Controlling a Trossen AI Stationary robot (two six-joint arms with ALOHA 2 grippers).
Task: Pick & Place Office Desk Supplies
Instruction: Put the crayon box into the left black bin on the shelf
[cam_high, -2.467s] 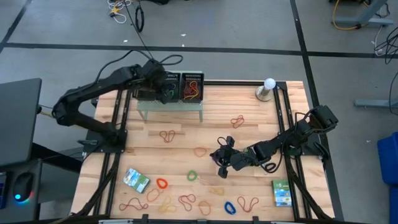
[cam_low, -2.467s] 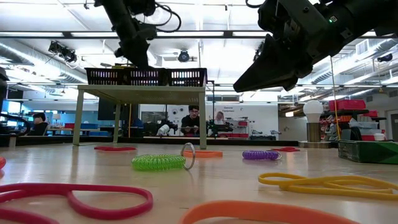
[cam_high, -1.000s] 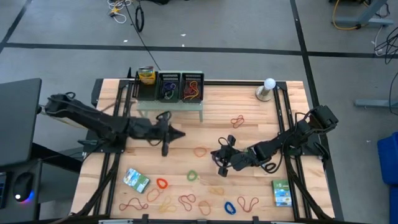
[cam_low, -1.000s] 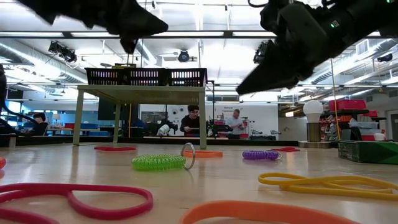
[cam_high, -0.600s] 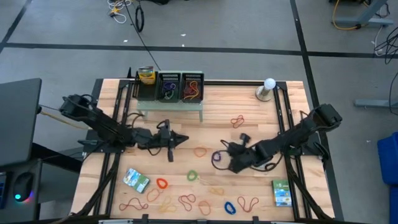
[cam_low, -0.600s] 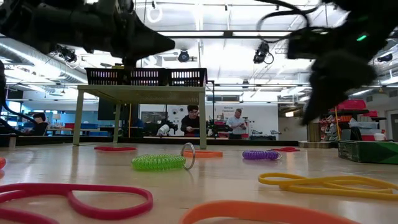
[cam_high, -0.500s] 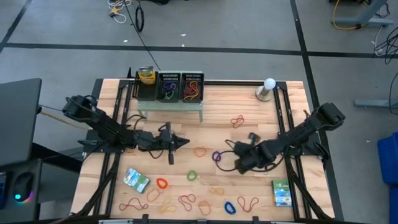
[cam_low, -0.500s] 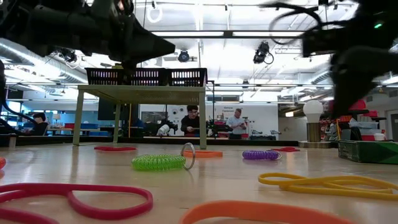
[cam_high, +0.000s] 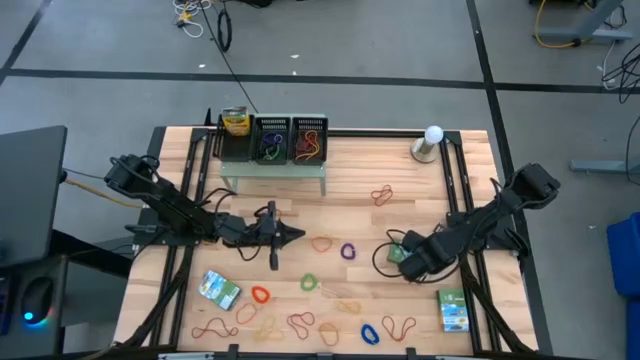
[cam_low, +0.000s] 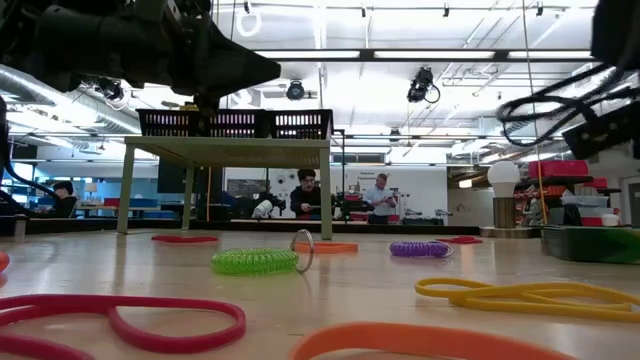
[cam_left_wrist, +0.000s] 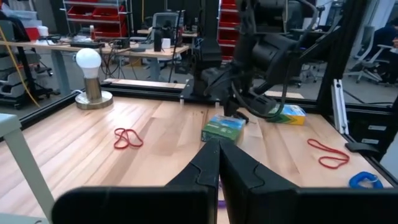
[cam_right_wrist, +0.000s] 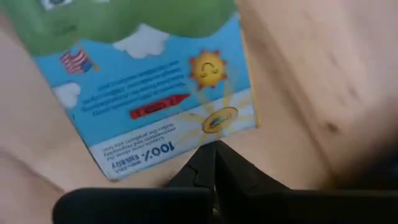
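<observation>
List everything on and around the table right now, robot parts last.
Bands: many; tan, orange, red, green, blue, purple; scattered on the table's middle and near edge.
Packets: three, green-white-blue; near left, near right, one by the right pincer.
Trays: three, black mesh; on the shelf, two holding bands.
Shelf: one, pale green; far left.
Box: one, yellow; in the left tray.
Bulb: one, white, on a round base; far right.
People: several, in the room behind.
Left pincer: shut, empty, mid-table.
Right pincer: shut, beside a packet.
</observation>
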